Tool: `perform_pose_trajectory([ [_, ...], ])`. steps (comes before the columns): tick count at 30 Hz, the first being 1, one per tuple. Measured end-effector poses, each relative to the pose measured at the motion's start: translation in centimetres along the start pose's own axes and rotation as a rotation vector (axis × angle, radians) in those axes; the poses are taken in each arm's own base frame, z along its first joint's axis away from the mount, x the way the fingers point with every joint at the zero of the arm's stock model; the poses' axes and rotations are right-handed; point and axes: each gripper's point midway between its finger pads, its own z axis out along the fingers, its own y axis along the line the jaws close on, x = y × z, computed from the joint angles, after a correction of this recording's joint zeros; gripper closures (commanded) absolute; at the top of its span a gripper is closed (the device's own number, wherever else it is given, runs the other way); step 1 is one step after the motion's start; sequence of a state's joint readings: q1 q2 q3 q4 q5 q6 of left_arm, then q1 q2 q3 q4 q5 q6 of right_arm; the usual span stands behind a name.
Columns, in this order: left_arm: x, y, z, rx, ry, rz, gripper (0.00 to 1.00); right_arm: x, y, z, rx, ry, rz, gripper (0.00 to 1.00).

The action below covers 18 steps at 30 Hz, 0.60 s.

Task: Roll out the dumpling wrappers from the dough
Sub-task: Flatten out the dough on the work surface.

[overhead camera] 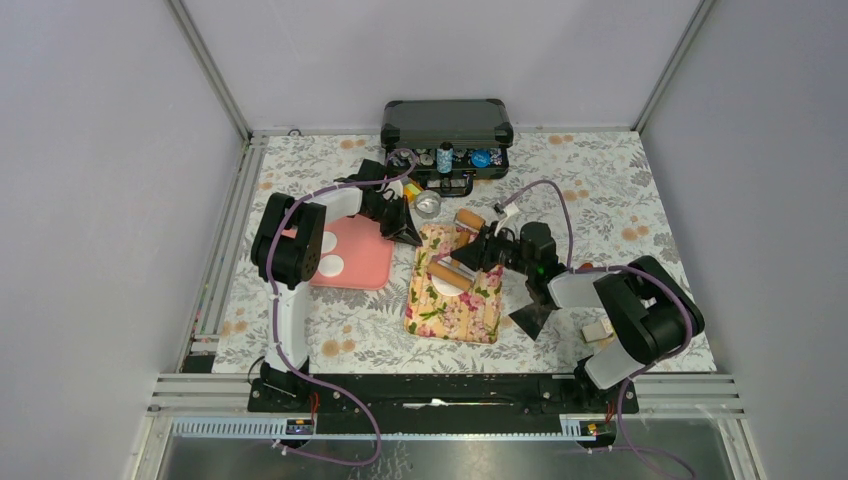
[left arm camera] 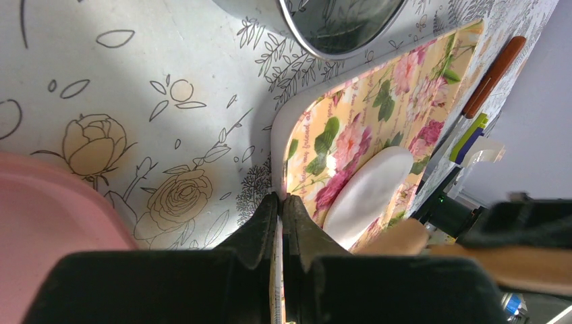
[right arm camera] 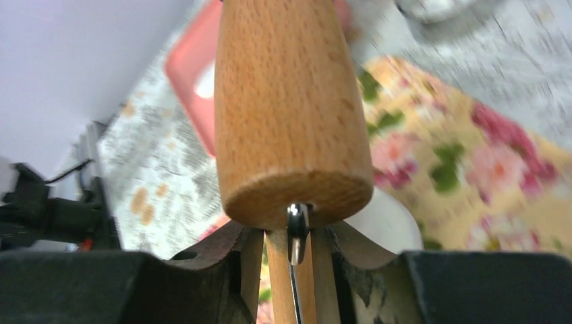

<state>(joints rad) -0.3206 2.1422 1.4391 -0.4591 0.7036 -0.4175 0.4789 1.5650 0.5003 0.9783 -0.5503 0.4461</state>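
Grey-and-white flowered cloth covers the table (overhead camera: 300,330), which has plain pale walls on three sides. At the far edge an open black hard case (overhead camera: 447,123) holds a blue bottle and several other small bits, too small for me to count. Just in front of it stands one round silver tin (overhead camera: 428,205); I cannot tell what is in it.

One pink rounded plastic tray (overhead camera: 365,262) lies left of centre with two flat white dough discs (overhead camera: 330,265) on it, one partly behind the left arm.

Beside the tray lies one yellow board with pink flowers (overhead camera: 470,310). It carries a single white flattened round of dough (left arm camera: 367,192). The left gripper (left arm camera: 280,199) has its fingers pressed together on that board's far-left corner.

The right gripper (right arm camera: 290,233) is clamped on the thin handle of a light wooden rolling pin (right arm camera: 290,115), one of whose rollers sits over the round of dough. Whether it is touching I cannot tell.

The pin's other brown wooden roller (overhead camera: 468,217) is over the board's far end. One small pale block (overhead camera: 597,330) sits on the cloth by the right arm.
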Motion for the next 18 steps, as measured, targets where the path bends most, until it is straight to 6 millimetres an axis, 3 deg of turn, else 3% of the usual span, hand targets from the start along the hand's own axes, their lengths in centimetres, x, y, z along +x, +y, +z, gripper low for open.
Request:
perform_pose_trajectory([
  [3, 0.0, 0.0, 0.0, 0.0, 0.0, 0.0, 1.0, 3.1, -2.3, -0.8, 0.096, 0.062, 0.035, 1.0],
  [18, -0.1, 0.0, -0.1, 0.001, -0.002, -0.003, 1.0, 3.8, -1.4, -0.9, 0.004, 0.108, -0.092, 1.0],
])
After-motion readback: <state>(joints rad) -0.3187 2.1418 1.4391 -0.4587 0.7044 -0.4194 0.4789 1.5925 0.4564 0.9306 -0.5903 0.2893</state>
